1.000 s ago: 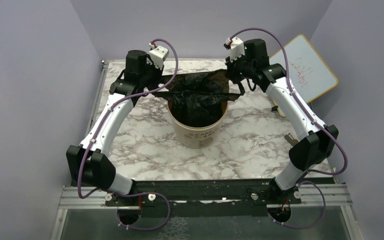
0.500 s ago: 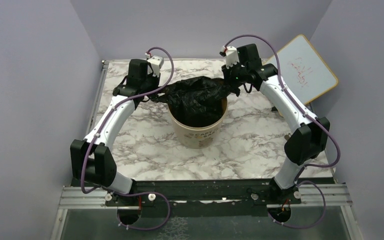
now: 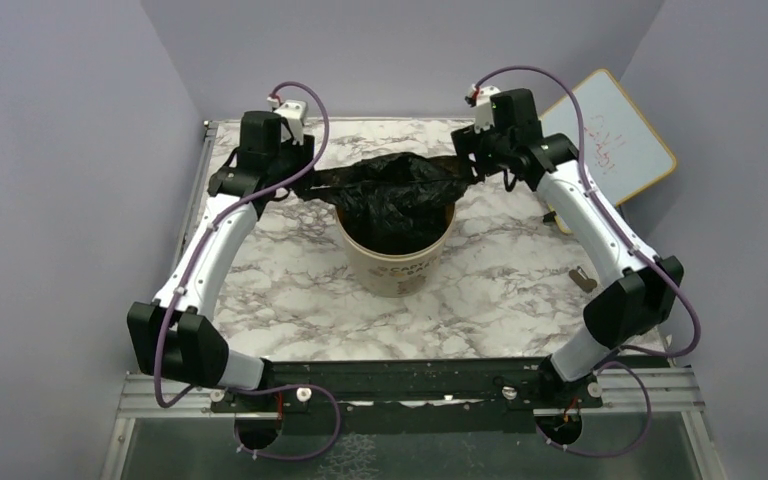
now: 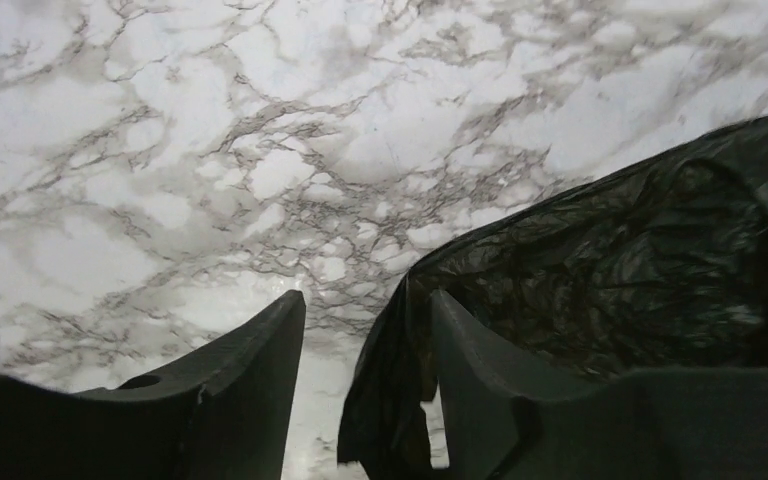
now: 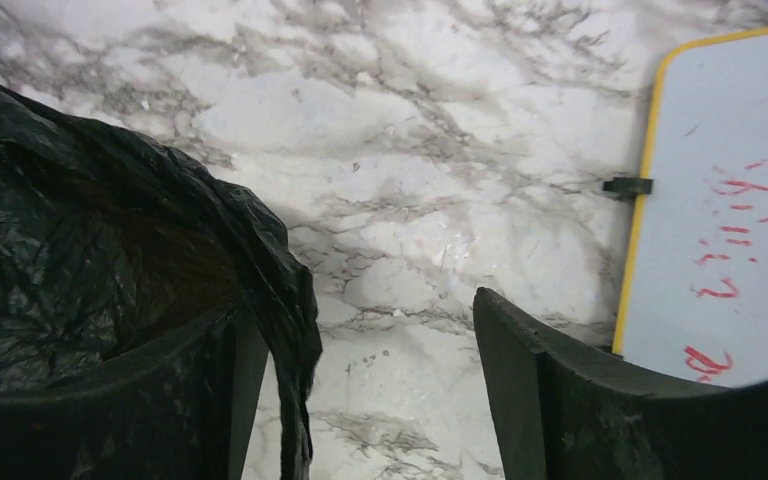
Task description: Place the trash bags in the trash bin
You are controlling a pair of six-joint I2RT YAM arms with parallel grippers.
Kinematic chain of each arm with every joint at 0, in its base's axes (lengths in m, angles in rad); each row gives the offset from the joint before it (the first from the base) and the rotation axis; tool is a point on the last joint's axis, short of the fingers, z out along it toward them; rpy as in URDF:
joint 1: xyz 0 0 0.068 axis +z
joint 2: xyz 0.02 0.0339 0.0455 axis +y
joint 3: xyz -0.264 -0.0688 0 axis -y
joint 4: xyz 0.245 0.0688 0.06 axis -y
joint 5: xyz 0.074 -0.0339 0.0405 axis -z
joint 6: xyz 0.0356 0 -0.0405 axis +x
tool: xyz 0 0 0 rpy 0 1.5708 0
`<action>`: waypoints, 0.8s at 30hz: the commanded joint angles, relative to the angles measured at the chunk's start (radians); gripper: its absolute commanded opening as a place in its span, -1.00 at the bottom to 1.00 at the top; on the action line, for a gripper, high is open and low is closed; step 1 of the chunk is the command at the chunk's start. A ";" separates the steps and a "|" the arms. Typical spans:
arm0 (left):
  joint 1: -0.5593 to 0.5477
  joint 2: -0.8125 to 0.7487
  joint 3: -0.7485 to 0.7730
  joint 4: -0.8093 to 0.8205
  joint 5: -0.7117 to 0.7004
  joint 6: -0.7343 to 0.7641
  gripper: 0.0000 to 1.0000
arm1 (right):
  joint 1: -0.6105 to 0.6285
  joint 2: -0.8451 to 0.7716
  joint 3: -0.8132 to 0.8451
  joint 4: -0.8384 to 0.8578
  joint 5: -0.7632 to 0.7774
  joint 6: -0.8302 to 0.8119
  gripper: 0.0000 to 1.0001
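A glossy black trash bag lies crumpled over the mouth of the round beige trash bin at mid-table, its sides stretching out left and right. My left gripper sits at the bag's left end. In the left wrist view it is open, and a loose flap of the bag hangs between the jaws against the right finger. My right gripper is at the bag's right end. Seen from its own wrist it is wide open, with the bag draped along the left finger.
A white board with a yellow frame leans at the back right, close to my right arm, and also shows as the board in the right wrist view. Small items lie on the marble table near the right edge.
Both grippers were shut on the bag's ends and now stand open. The arms have swung slightly outward, and the bag has sunk lower onto the bin's mouth.
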 commanded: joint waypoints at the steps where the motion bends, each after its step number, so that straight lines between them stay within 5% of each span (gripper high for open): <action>1: 0.022 -0.089 0.045 -0.015 -0.097 -0.083 0.24 | -0.007 -0.144 -0.015 0.114 0.126 0.048 0.58; 5: 0.067 -0.146 -0.009 0.024 -0.104 -0.170 0.65 | -0.007 -0.276 -0.167 0.257 0.174 0.150 0.58; 14: 0.123 -0.232 -0.082 0.026 0.146 -0.328 0.93 | -0.007 -0.463 -0.380 0.369 0.045 0.294 0.63; 24: 0.123 -0.283 -0.100 0.037 0.224 -0.375 0.96 | -0.007 -0.153 -0.187 0.120 0.082 0.300 0.67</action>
